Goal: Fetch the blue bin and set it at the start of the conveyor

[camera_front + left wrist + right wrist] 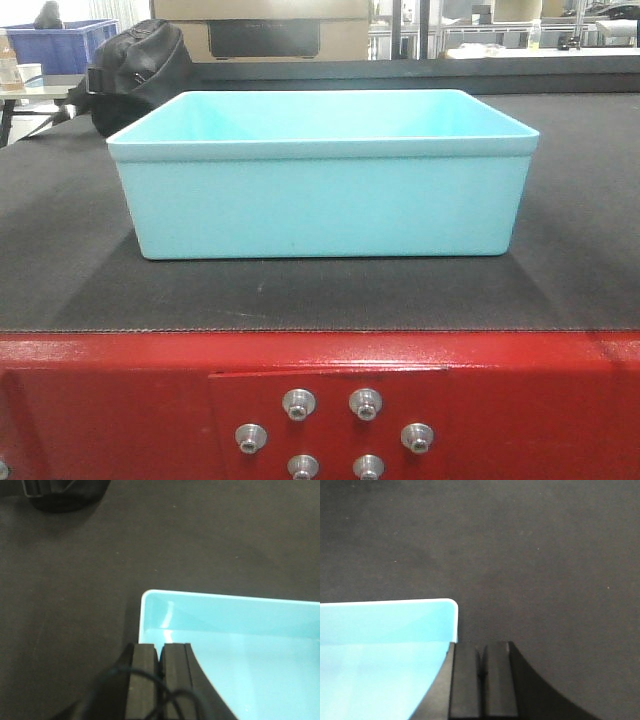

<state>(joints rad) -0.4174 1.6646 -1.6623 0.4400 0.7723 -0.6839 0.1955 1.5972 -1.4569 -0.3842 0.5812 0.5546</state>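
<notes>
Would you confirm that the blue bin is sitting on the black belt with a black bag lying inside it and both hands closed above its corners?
Not quite: the blue bin is empty. The black bag lies on the belt behind the bin's corner, as the front-facing view shows. The rest holds: the bin rests on the belt, and the wrist views show the left hand and right hand shut above its corners.

turquoise blue bin (322,190) upright on conveyor start (560,270).

Smooth plastic blue bin (320,190), matte black belt (580,260), glossy red metal frame (540,400)
</notes>
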